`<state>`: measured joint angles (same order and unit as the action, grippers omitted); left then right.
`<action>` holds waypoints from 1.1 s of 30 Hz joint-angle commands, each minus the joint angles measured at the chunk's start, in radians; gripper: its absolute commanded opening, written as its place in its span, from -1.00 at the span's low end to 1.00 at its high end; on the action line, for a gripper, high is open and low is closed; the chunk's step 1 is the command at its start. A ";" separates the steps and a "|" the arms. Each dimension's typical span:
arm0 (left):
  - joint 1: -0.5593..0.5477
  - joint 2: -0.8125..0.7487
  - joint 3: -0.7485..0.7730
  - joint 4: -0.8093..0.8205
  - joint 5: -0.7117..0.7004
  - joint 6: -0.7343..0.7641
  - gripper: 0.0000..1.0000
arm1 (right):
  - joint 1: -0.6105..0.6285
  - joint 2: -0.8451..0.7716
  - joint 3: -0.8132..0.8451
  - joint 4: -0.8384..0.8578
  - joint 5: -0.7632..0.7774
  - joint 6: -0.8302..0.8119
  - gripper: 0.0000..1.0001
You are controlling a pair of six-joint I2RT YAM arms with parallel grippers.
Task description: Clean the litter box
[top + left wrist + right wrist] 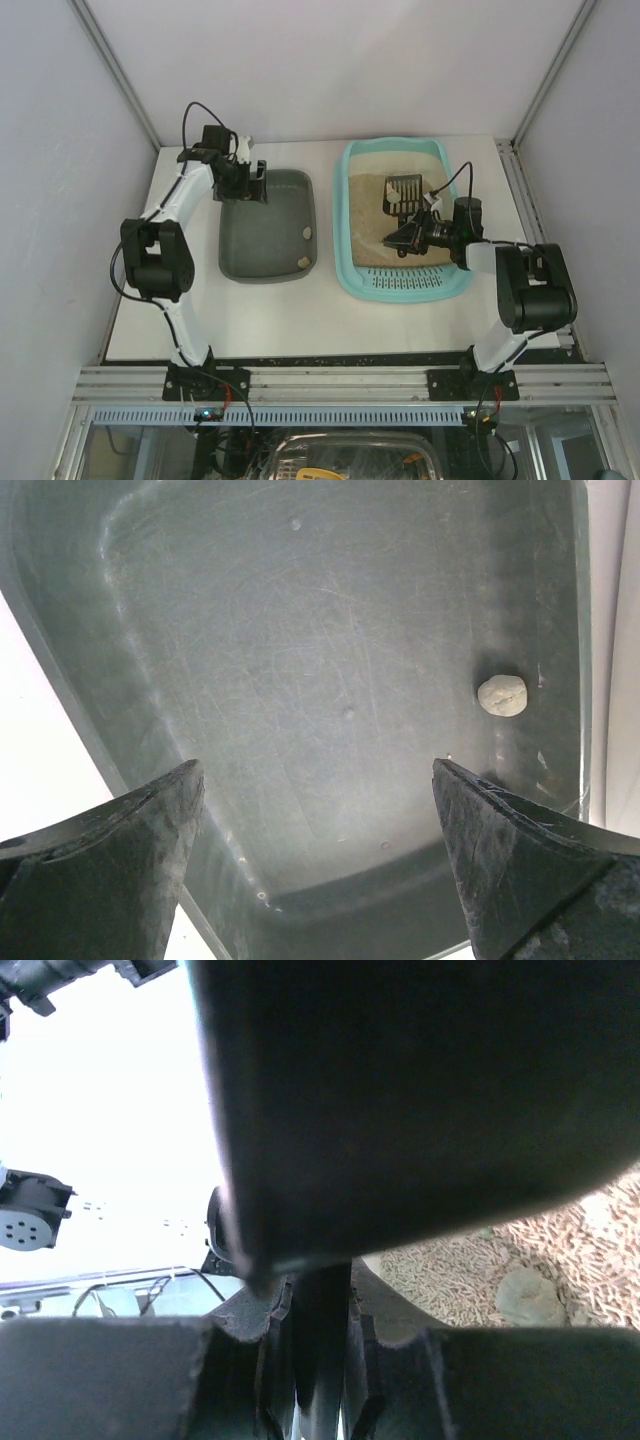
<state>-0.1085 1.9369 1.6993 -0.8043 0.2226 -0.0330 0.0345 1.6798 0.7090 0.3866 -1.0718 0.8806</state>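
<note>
Most litter (565,1245) around black scoop (420,1090)

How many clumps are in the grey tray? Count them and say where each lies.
2. One clump lies against the tray's right wall, midway along; the other sits nearer its near right corner. The left gripper covers the far left corner, so one may be hidden.

litter box (345,272): turquoise plastic, smooth, slight sheen. litter (560,1245): beige, coarse pellet-y grains, rough. grey tray (300,680): plastic, dull gloss, covered in fine scratches tbh. clump (502,694): pale, chalky matt. scoop (402,192): black plastic. front rail (340,382): ribbed bare metal.
</note>
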 commanded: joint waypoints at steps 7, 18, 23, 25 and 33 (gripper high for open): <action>-0.006 -0.124 -0.019 0.008 -0.034 0.051 0.99 | 0.001 -0.072 -0.072 0.705 -0.064 0.236 -1.00; -0.007 -0.199 -0.065 0.031 -0.095 0.079 0.99 | 0.023 0.005 -0.105 1.103 -0.099 0.506 -1.00; -0.008 -0.212 -0.070 0.028 -0.098 0.086 0.99 | 0.054 -0.006 -0.104 1.099 -0.092 0.491 -1.00; -0.008 -0.217 -0.073 0.027 -0.097 0.088 0.99 | 0.028 -0.009 -0.115 1.104 -0.058 0.495 -1.00; -0.015 -0.231 -0.090 0.027 -0.103 0.091 0.99 | 0.051 0.027 -0.052 0.997 -0.056 0.590 -1.00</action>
<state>-0.1104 1.7638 1.6238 -0.7956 0.1326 0.0376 0.0769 1.6871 0.6041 1.3792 -1.1576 1.3788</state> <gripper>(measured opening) 0.996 0.153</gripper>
